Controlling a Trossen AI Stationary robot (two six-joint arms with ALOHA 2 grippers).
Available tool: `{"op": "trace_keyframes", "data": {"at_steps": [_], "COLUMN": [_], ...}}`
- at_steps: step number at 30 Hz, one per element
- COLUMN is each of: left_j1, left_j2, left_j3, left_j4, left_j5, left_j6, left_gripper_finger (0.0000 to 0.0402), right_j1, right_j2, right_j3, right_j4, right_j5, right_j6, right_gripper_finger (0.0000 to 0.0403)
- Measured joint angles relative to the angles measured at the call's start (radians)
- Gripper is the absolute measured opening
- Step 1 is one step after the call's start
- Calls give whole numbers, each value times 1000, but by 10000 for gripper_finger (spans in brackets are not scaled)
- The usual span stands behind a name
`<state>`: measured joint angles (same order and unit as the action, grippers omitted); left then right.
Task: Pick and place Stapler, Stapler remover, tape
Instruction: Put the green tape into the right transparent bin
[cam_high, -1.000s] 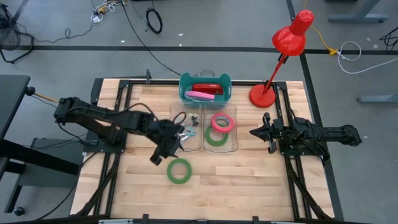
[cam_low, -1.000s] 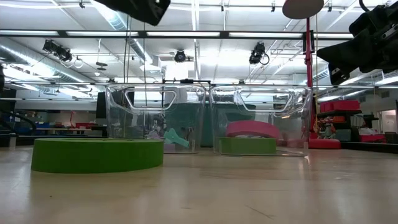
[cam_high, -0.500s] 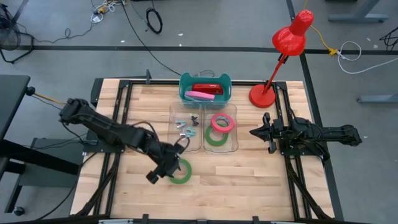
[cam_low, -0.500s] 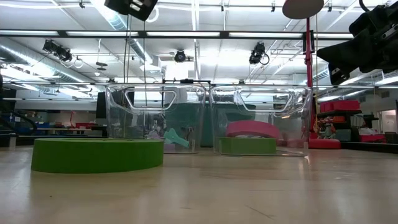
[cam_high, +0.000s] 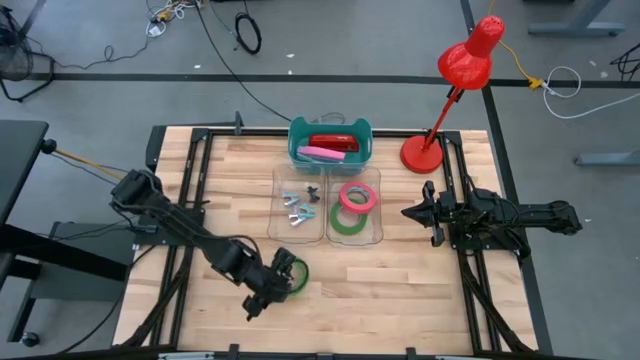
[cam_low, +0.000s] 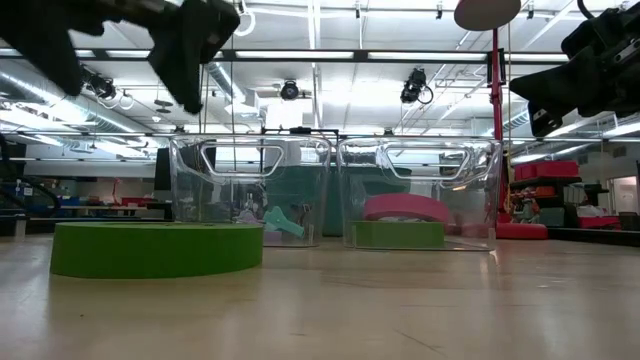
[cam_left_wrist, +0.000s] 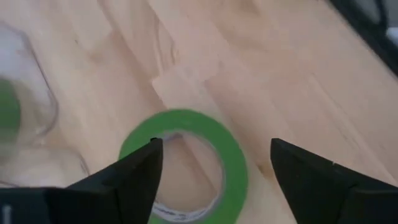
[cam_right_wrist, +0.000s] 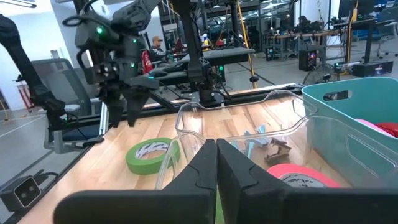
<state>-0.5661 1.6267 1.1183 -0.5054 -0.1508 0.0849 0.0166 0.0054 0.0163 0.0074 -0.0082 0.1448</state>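
Observation:
A green tape roll (cam_high: 298, 279) lies flat on the wooden table, near the middle; it also shows in the low view (cam_low: 155, 248) and the left wrist view (cam_left_wrist: 231, 163). My left gripper (cam_high: 282, 272) is open above it, its fingers (cam_left_wrist: 134, 174) still well clear of the ring. A pink tape roll (cam_high: 357, 197) and a second green one (cam_high: 347, 221) lie in the right clear bin. Staple removers (cam_high: 296, 203) lie in the left clear bin. A red stapler (cam_high: 328, 144) lies in the teal basket. My right gripper (cam_high: 408, 212) is shut and empty at the table's right.
Two clear plastic bins (cam_high: 328, 232) stand side by side at the table's middle, the teal basket (cam_high: 296, 130) behind them. A red desk lamp (cam_high: 422, 152) stands at the far right. Bare wood lies along the near edge.
My left gripper has gone from beside the left clear bin toward the table's near edge and down, and now hangs over the green tape roll on the table. The roll has stayed where it was.

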Motion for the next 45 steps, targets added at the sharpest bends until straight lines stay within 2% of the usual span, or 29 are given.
{"op": "trace_keyframes", "data": {"at_steps": [3, 6, 31, 36, 45], "left_j1": [-9, -11, -8, -7, 10], "left_j2": [30, 63, 235, 236, 237], "left_j3": [0, 0, 4, 3, 2], "left_j4": [-5, -17, -71, -72, -74], "left_j5": [-8, 26, 27, 55, 99], "left_j6": [-54, -66, -48, -48, -47], "left_gripper_finger": [315, 322, 322, 300, 222], "right_j1": [0, 0, 0, 0, 0], "right_j2": [0, 0, 0, 0, 0], "right_j3": [0, 0, 0, 0, 0], "right_j4": [0, 0, 0, 0, 0], "right_j5": [0, 0, 0, 0, 0], "right_j6": [0, 0, 0, 0, 0], "right_gripper_finger": [6, 6, 6, 6, 6]}}
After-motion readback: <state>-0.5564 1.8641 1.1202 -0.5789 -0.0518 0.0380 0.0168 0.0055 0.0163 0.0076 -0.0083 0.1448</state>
